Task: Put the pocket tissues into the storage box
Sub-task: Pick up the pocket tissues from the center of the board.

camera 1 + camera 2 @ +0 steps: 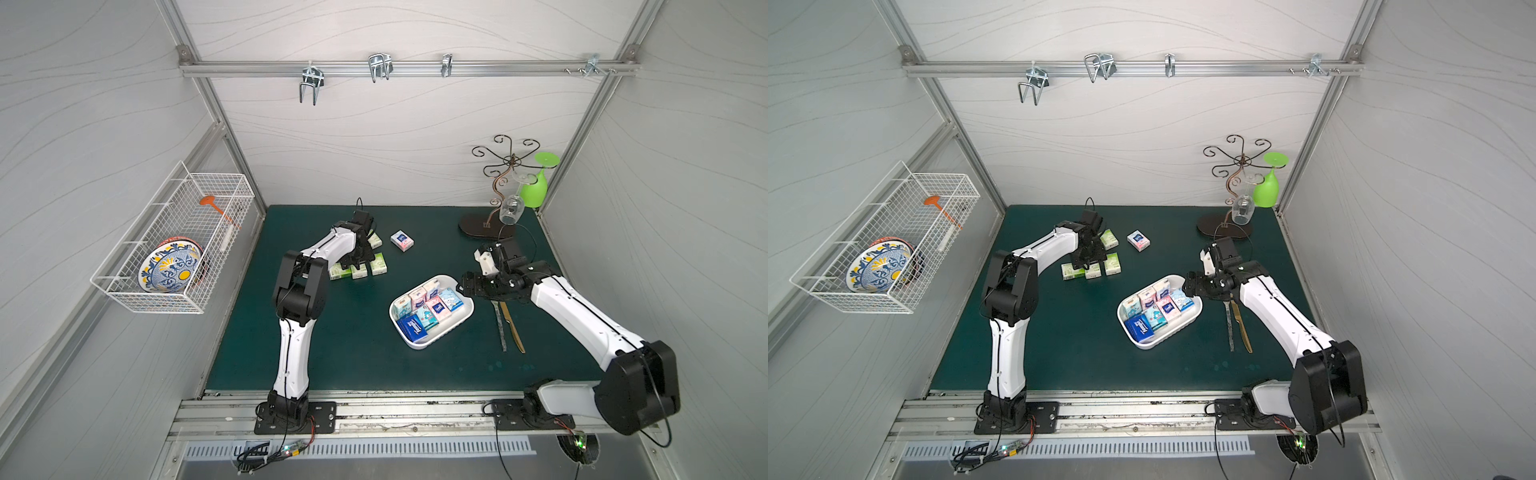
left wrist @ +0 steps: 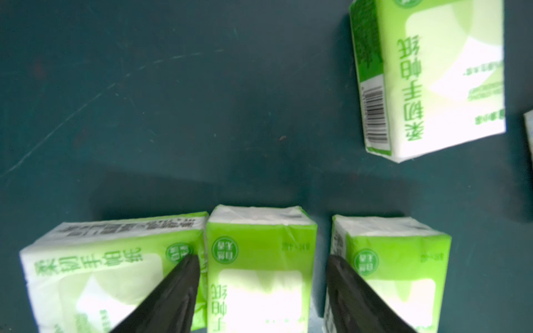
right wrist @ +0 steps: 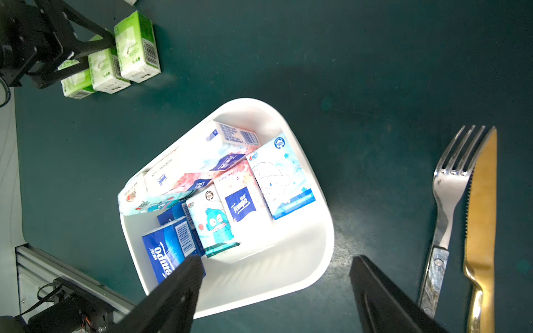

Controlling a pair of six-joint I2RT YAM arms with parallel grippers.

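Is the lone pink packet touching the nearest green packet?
Apart. In both top views a strip of bare mat separates the pink packet from the nearest green packet.

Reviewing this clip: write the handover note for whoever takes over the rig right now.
Left gripper: open, straddling the middle green packet, not gripped yet.
Right gripper: open, empty, over the storage box edge.
Done: several packets in the box.
Left: that one, three more green packets and one pink packet on the mat.
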